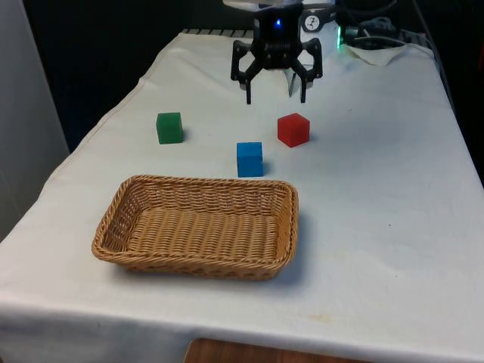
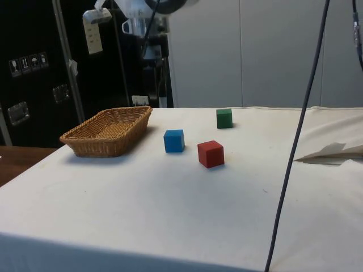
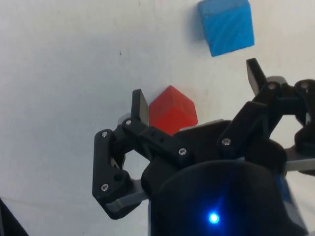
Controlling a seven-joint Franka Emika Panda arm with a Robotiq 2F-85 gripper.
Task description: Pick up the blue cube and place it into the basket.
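The blue cube (image 1: 249,159) (image 2: 174,140) (image 3: 226,25) rests on the white cloth just behind the far rim of the wicker basket (image 1: 121,219) (image 2: 85,139). My gripper (image 1: 275,96) (image 3: 197,88) hangs open and empty above the table. Its fingers are spread wide with nothing between them. In the wrist view the red cube (image 3: 171,113) lies below the gripper, close to one finger, and the blue cube sits farther out beyond the fingertips.
A red cube (image 1: 293,129) (image 2: 210,153) stands to the front view's right of the blue one, and a green cube (image 1: 169,127) (image 2: 224,118) to its left. A black cable (image 2: 295,147) hangs across the side view.
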